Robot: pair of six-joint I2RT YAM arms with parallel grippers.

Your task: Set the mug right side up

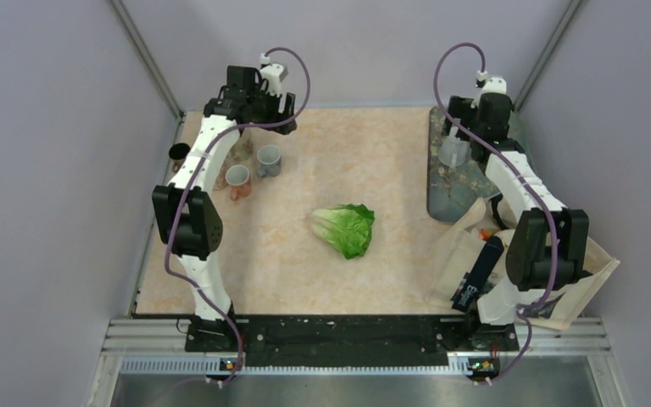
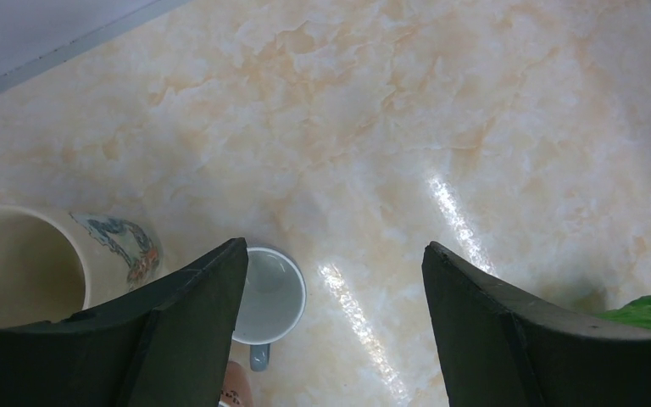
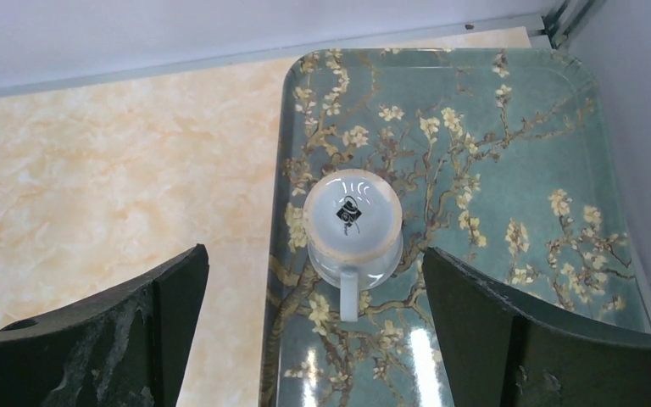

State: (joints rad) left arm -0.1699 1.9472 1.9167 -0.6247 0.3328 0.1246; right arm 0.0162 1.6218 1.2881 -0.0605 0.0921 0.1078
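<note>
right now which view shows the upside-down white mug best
The right wrist view: the upside-down white ceramic mug stands base up, unobstructed, on the teal blossom-patterned tray. The top view shows it small, beside the right arm. The left wrist view misses it.

Bright even light, glare on tabletop

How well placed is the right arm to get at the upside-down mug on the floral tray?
Probably yes. The right gripper hangs open over the upside-down mug, which stands alone on the floral tray, handle toward the camera; nothing lies between them.
</note>
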